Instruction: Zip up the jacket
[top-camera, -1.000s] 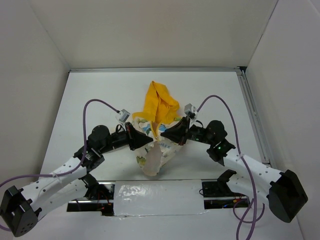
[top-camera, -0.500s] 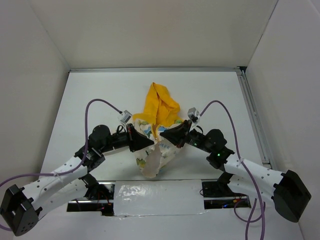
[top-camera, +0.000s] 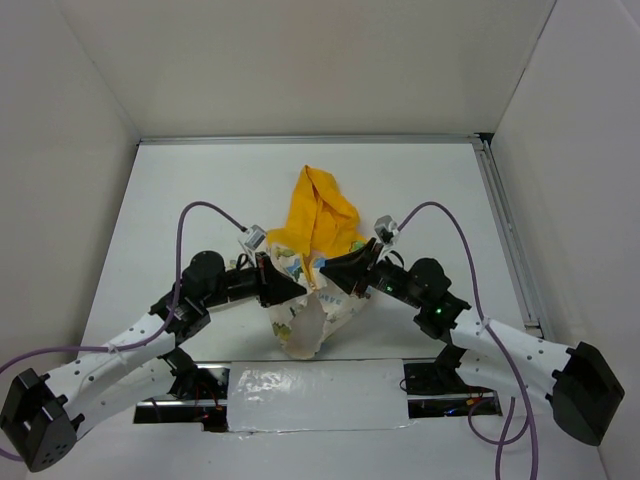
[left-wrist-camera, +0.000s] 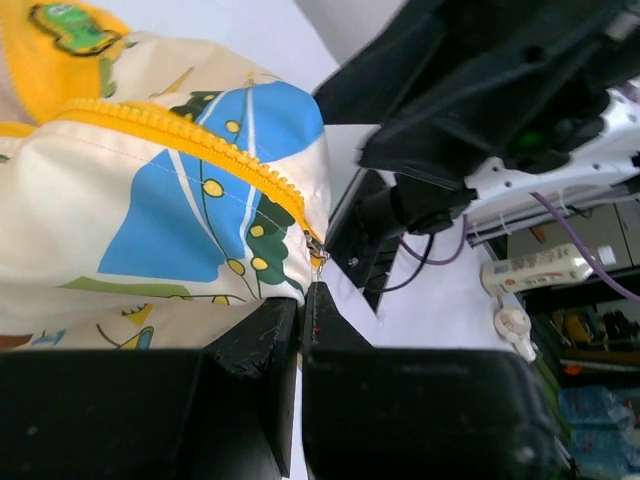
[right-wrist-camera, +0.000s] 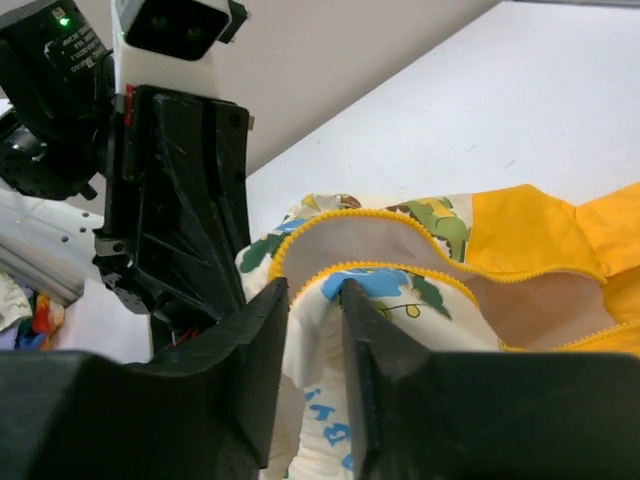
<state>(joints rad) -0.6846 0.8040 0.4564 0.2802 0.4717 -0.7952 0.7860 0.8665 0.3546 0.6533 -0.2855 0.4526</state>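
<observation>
Clamping the jacket (top-camera: 318, 225) at its near hem, left fingers (left-wrist-camera: 255, 345) pinch the zipper (left-wrist-camera: 200, 137) base, right fingers (right-wrist-camera: 258, 345) release the facing edge, teeth running toward the bench (top-camera: 200, 190) far edge.

Reaches in from the near left corner with the left arm (top-camera: 130, 345), elbow bent, forearm lying low and angled toward the centre. Mirrors that from the near right with the right arm (top-camera: 500, 345), wrist raised a little higher. Holds the left gripper (top-camera: 300, 288) and the right gripper (top-camera: 322, 274) nearly tip to tip, each pointing inward at the other. Presses the left fingers (left-wrist-camera: 255, 335) almost together, a thin slit between them, on the zipper end of the jacket (left-wrist-camera: 150, 200). Opens the right fingers (right-wrist-camera: 255, 340) a narrow gap apart, cloth loose between.
</observation>
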